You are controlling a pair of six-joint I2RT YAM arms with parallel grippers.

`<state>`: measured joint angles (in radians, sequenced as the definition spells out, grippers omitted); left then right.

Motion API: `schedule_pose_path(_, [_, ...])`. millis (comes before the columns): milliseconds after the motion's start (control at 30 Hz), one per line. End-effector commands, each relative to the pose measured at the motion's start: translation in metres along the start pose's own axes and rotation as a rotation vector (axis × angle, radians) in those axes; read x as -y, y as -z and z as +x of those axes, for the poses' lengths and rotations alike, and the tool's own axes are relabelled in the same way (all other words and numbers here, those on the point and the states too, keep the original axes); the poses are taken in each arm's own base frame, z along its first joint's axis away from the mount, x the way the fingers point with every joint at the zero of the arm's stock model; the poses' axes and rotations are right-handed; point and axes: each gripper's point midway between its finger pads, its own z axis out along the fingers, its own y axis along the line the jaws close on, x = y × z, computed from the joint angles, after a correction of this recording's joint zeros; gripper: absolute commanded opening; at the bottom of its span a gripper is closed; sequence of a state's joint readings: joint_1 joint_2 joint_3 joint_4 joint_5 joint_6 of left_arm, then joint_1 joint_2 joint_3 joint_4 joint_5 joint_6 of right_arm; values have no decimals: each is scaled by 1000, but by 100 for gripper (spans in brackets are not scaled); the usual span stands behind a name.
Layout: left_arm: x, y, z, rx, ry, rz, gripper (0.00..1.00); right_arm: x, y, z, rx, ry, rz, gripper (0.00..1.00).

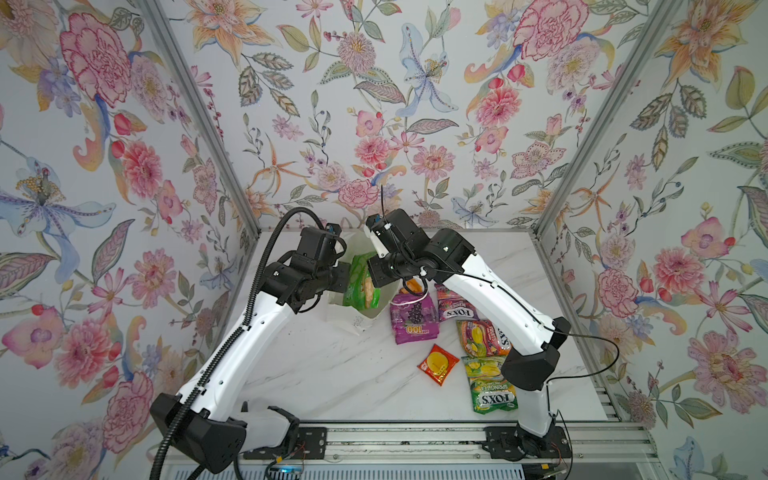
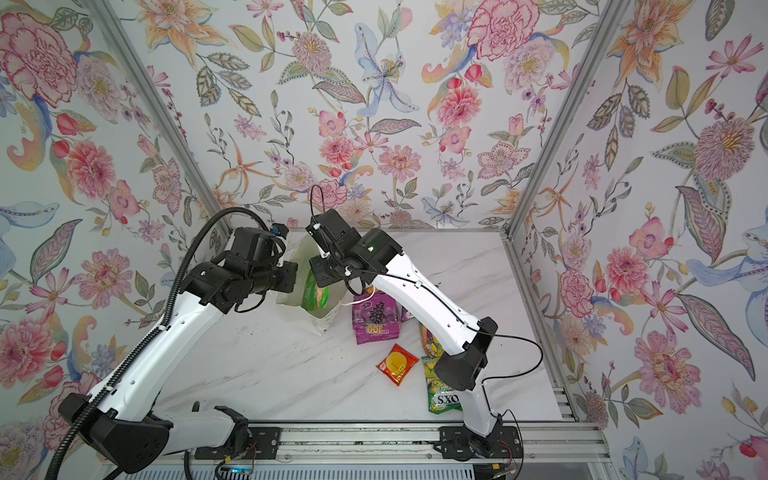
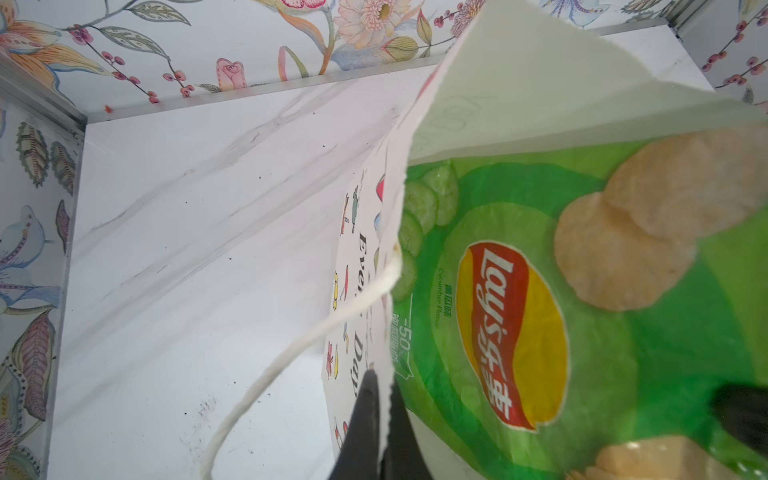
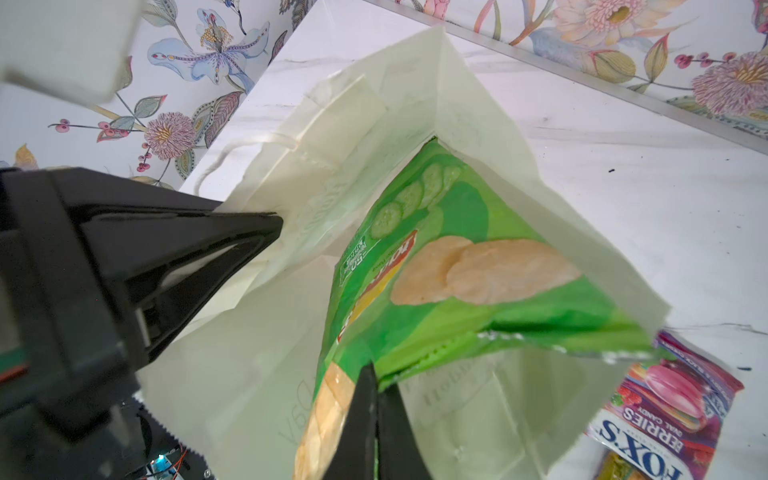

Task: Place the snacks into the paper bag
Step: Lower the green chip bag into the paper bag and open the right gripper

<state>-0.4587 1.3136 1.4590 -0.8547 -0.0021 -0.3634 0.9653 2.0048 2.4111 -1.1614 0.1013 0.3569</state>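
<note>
Chip bag (image 4: 457, 282): largely inside the paper bag (image 4: 478, 104), long axis pointing down through the mouth, top edge pinched by the right gripper (image 4: 376, 419). Left gripper (image 3: 382, 424) clamps the printed wall, holding the mouth open. Drop looks straight down.

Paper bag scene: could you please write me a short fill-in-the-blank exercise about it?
The right hand grips a green bag of ____ chips.
The left hand pinches the rim of the paper bag, whose cord handle is ____.
The grape pack lying on the table is ____.
Missing words: Lay's, white, purple.
</note>
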Motion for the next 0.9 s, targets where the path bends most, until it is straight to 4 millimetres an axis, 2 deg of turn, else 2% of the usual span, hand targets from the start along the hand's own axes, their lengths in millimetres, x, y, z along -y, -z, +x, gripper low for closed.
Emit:
schedule_pose_path(0, [11, 3, 10, -33, 14, 60, 0, 4, -3, 6, -36, -8, 22, 0])
schedule_pose_path(200, [6, 4, 17, -59, 5, 45, 0, 4, -14, 17, -81, 5, 43, 0])
schedule_pose_path(333, [-8, 3, 23, -81, 1, -13, 0, 6, -17, 21, -97, 10, 57, 0])
schedule_pose_path(500, [-34, 1, 24, -74, 51, -78, 0, 4, -21, 27, -120, 19, 62, 0])
schedule_pose_path(633, [-39, -4, 27, -71, 76, -83, 0, -1, -23, 27, -118, 19, 58, 1])
schedule_pose_path(867, [-49, -7, 30, -64, 93, -112, 0, -10, -24, 22, -100, 20, 38, 10])
